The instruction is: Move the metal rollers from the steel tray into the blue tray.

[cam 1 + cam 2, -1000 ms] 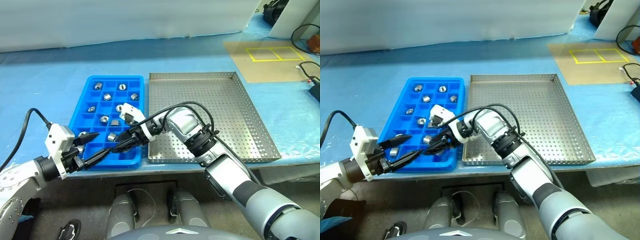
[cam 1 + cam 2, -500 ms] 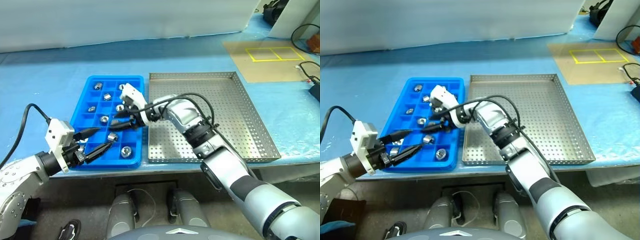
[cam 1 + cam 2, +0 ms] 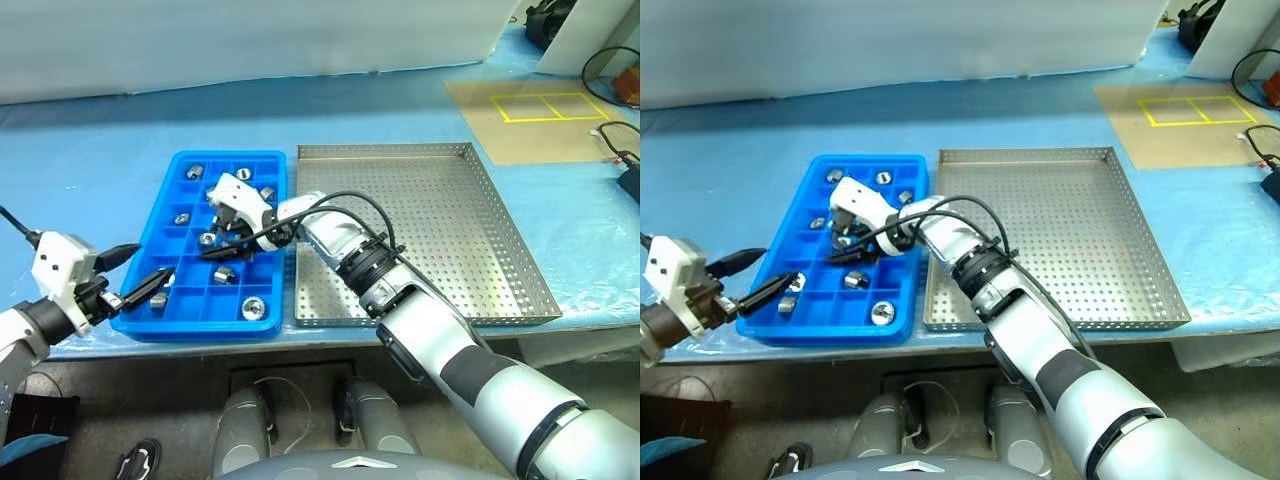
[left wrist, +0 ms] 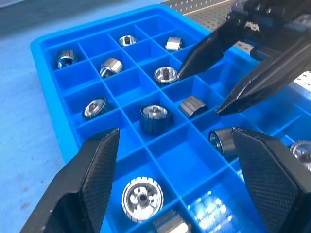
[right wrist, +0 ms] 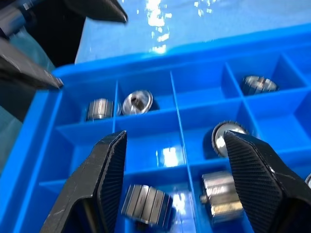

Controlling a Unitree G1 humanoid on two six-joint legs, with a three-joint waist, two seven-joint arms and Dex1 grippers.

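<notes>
Left eye view has the bright blue plastic tray (image 3: 156, 260) with its grid of square compartments sitting on the blue-covered counter (image 3: 90, 170), right beside the big square perforated steel tray (image 3: 440, 230), their long sides almost touching. The steel tray's floor looks bare, no parts on it that can be seen. All the small shiny metal rollers (image 3: 253, 306) are in the blue tray, spread over separate compartments, some standing on end with the centre hole showing, some lying on their sides.

The right gripper (image 3: 222, 246) reaches across from the steel tray side and hangs over the middle of the blue tray, jaws spread apart with nothing between them. In the right wrist view you look at a slant past its two black fingers (image 5: 99, 179) into compartments with rollers below.

The left gripper (image 3: 133, 273) sits at the near left corner of the blue tray, pointing in toward it, jaws also apart and empty. Left wrist view shows its fingers (image 4: 92, 170) low over the near compartments, with the right gripper's tips across from them.

Farther right on the counter is a tan mat (image 3: 530, 120) with yellow taped squares.
</notes>
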